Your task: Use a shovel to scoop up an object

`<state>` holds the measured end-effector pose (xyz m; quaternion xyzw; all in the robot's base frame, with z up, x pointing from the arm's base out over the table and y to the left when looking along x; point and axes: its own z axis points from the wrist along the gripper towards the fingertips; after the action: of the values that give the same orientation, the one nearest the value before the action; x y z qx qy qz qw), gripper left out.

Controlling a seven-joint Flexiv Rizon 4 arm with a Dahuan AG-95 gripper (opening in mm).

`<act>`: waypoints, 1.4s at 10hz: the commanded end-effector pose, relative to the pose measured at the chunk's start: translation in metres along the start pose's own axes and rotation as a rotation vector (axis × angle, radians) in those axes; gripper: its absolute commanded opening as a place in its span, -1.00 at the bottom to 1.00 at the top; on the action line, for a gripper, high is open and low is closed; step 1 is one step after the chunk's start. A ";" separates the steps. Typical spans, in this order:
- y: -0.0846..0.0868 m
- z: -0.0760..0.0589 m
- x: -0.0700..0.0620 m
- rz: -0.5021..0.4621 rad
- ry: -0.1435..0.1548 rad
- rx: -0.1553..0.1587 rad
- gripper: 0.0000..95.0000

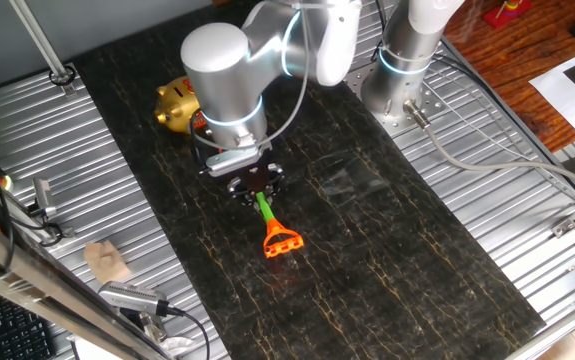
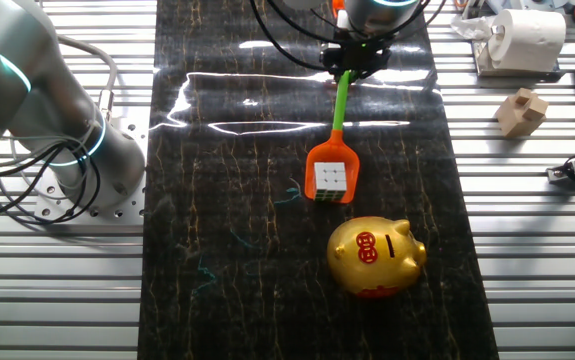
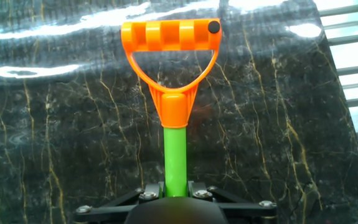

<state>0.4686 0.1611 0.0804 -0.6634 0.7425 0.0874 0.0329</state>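
In one fixed view, the silver arm reaches over the black marble-patterned tabletop (image 1: 387, 250), which is glossy with thin gold veins and flanked by ribbed metal panels. Its gripper (image 1: 257, 188) clamps the thin green shaft of one plastic toy shovel (image 1: 272, 228), whose orange D-shaped loop handle points toward the near edge of the tabletop; the blade is hidden under the arm. One gold piggy bank (image 1: 175, 103) peeks out beside the arm near the far left corner. In the other fixed view, the gripper (image 2: 352, 62) sits near the far edge, fingers closed on the shaft, and the shovel (image 2: 337, 125) runs from it toward the middle of the tabletop (image 2: 217, 200). The flat orange scoop blade holds one small cube (image 2: 332, 178) with white squares on top, lying wholly within the blade. The rounded, shiny piggy bank (image 2: 375, 257), with red marks on its back, stands just beyond the blade tip, toward the near edge, apart from it. In the hand view, the shovel (image 3: 174, 93) rises straight from between the fingers (image 3: 146, 196), which press the smooth green shaft on both sides; the ribbed orange handle lies over the veined tabletop (image 3: 54, 137).
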 end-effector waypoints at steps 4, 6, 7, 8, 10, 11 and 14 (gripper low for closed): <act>-0.001 0.001 -0.002 0.036 0.033 -0.013 -1.00; -0.001 0.002 -0.003 0.047 0.037 -0.016 -1.00; -0.001 0.001 -0.004 0.047 0.045 -0.015 -1.00; -0.001 0.000 -0.005 0.050 0.055 -0.012 -1.00; 0.000 -0.001 -0.008 0.059 0.077 -0.010 -1.00; 0.001 -0.003 -0.009 0.066 0.088 -0.011 -1.00; 0.003 -0.005 -0.012 0.081 0.106 -0.010 -1.00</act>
<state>0.4687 0.1736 0.0863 -0.6360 0.7694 0.0571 -0.0134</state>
